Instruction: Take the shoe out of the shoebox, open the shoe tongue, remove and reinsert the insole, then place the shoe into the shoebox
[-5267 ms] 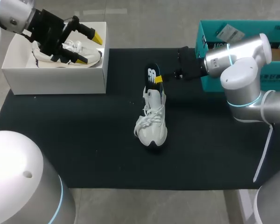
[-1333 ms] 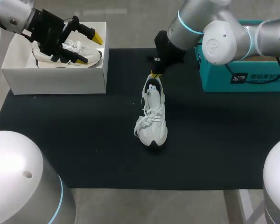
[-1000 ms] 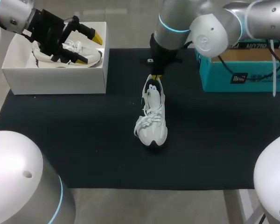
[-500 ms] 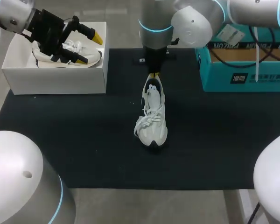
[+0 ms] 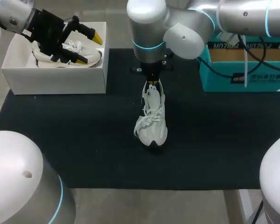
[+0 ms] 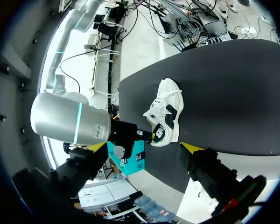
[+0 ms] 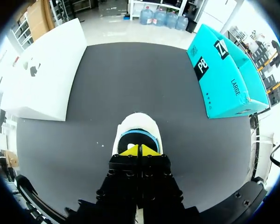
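A white sneaker [image 5: 151, 119] lies on the black mat [image 5: 84, 140], toe toward me. My right gripper [image 5: 152, 83] points down into its heel opening. In the right wrist view the gripper [image 7: 140, 150] is shut, yellow tips pressed together, resting on the dark insole [image 7: 137, 137] inside the shoe [image 7: 136, 122]. My left gripper [image 5: 89, 49] hangs open over the white shoebox [image 5: 53, 77], which holds a second white shoe [image 5: 70, 49]. In the left wrist view its fingers [image 6: 98, 147] stand wide apart, with the sneaker [image 6: 165, 116] and the right arm [image 6: 70, 123] far ahead.
A teal box [image 5: 242, 70] stands at the mat's back right, open at the top; the right wrist view shows it [image 7: 224, 74] beside the shoe. The white shoebox [image 7: 42, 79] is on the other side. Bare mat surrounds the sneaker.
The right arm's upper links have swung left over the shoe while its shut gripper stayed at the heel. The insole, sticking up earlier, now sits inside the shoe. The left arm is unchanged.
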